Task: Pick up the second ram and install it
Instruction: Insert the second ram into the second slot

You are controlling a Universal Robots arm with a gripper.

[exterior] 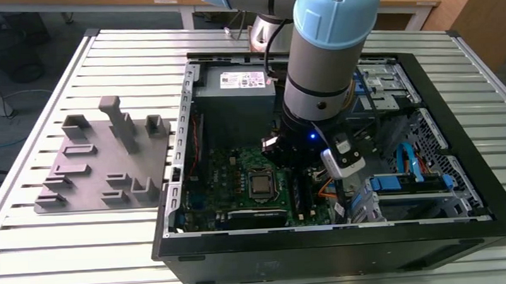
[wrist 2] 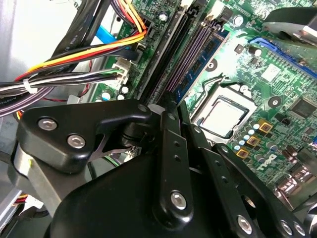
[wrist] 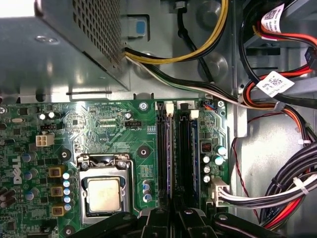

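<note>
Arm (exterior: 326, 63) is reaching down into the open case (exterior: 324, 247), with the gripper (wrist: 173, 218) low over the board (wrist: 99, 119) at the memory slots, just beside the CPU (wrist: 104, 193). The ram (wrist: 171, 148) is the thin dark stick seen edge-on in the first wrist view, standing in the slot row and lined up with the gripper tip. Honestly can't tell if the gripper is clamped on it or has let go, since the tip is hidden by its own body in both wrist views. Grey plate (exterior: 86, 179) with posts sits outside the case on the exterior view's left, on the table (exterior: 72, 249)
</note>
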